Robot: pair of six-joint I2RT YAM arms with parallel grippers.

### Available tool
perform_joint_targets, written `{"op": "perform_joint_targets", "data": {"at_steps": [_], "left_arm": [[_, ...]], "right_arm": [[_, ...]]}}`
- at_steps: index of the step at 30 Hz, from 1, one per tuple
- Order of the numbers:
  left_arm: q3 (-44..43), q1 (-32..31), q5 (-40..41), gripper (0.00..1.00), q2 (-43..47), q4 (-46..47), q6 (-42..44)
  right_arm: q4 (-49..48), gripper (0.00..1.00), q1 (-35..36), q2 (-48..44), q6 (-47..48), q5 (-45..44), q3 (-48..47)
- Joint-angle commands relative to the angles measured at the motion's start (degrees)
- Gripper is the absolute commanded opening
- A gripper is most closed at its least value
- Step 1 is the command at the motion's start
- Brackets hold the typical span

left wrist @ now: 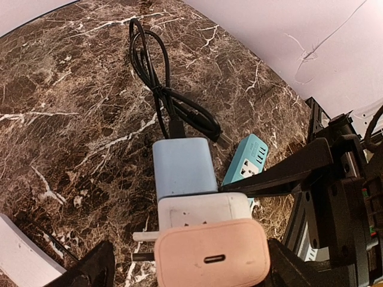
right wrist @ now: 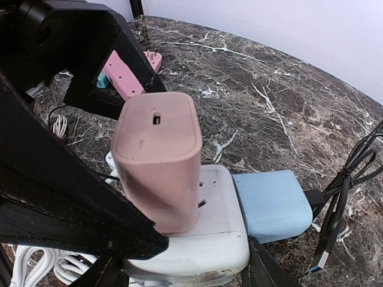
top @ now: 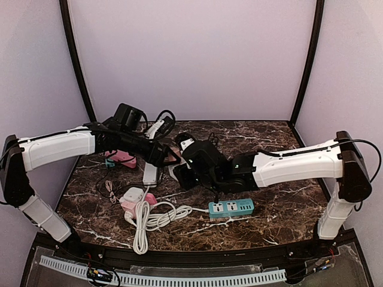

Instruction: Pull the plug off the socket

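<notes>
A white socket cube (right wrist: 221, 239) is held above the marble table, with my right gripper (right wrist: 185, 269) shut on its sides. A pink plug (right wrist: 158, 155) stands plugged into its top face, and a light blue charger (right wrist: 272, 203) is plugged into its side. In the left wrist view the pink plug (left wrist: 212, 257) lies between the fingers of my left gripper (left wrist: 192, 266). That gripper is open, with a clear gap on the plug's left side. From above, both grippers meet at mid-table, left (top: 163, 154) and right (top: 187, 173), and they hide the socket.
A teal power strip (top: 231, 207) lies at front centre, beside a coiled white cable (top: 146, 218) and a pink-white adapter (top: 134, 197). A white power strip (top: 151, 173) and a pink plug block (top: 122, 158) sit at left. A black cable (left wrist: 167, 95) runs from the blue charger.
</notes>
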State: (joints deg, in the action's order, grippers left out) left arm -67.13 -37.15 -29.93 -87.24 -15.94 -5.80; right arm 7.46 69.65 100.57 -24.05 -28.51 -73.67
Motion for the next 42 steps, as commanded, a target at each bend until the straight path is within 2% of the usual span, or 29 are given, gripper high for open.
{"op": "perform_joint_targets", "data": {"at_steps": [1, 3, 10, 15, 21, 23, 29, 36, 42], "left_arm": [[1.0, -0.2, -1.1, 0.85, 1.4, 0.8, -0.3], [1.2, -0.2, -0.9, 0.85, 1.8, 1.3, -0.6], [1.8, -0.1, -0.5, 0.66, 2.5, 2.3, -1.1], [1.7, -0.1, -0.2, 0.59, 2.5, 2.2, -1.0], [1.7, -0.2, -0.3, 0.42, 2.4, 2.1, -1.0], [1.7, -0.2, -0.5, 0.38, 2.4, 2.1, -0.9], [1.6, -0.1, -1.0, 0.3, 2.5, 2.0, -0.7], [1.0, -0.1, -2.9, 0.25, 2.2, 1.4, -0.1], [0.2, 1.3, -7.1, 0.22, 0.6, 1.1, -2.4]], "right_arm": [[-1.6, 0.0, 1.0, 1.0, 0.9, -2.1, -2.9], [-1.6, 0.0, 1.0, 1.3, 0.9, -1.9, -3.3], [-1.4, 0.0, 1.3, 1.9, 1.5, -2.1, -4.1], [-1.1, 0.0, 1.4, 2.1, 1.4, -2.5, -4.0], [-0.5, 0.0, 1.5, 2.4, 1.1, -3.2, -4.1], [-0.4, 0.0, 1.4, 2.4, 0.9, -3.3, -4.1], [-0.2, 0.0, 1.4, 2.3, 0.1, -3.7, -3.5], [-2.6, 0.0, 0.7, 0.5, -0.6, -1.9, -0.7], [-6.8, 0.0, 0.7, -1.5, 2.7, -0.6, 3.1]]}}
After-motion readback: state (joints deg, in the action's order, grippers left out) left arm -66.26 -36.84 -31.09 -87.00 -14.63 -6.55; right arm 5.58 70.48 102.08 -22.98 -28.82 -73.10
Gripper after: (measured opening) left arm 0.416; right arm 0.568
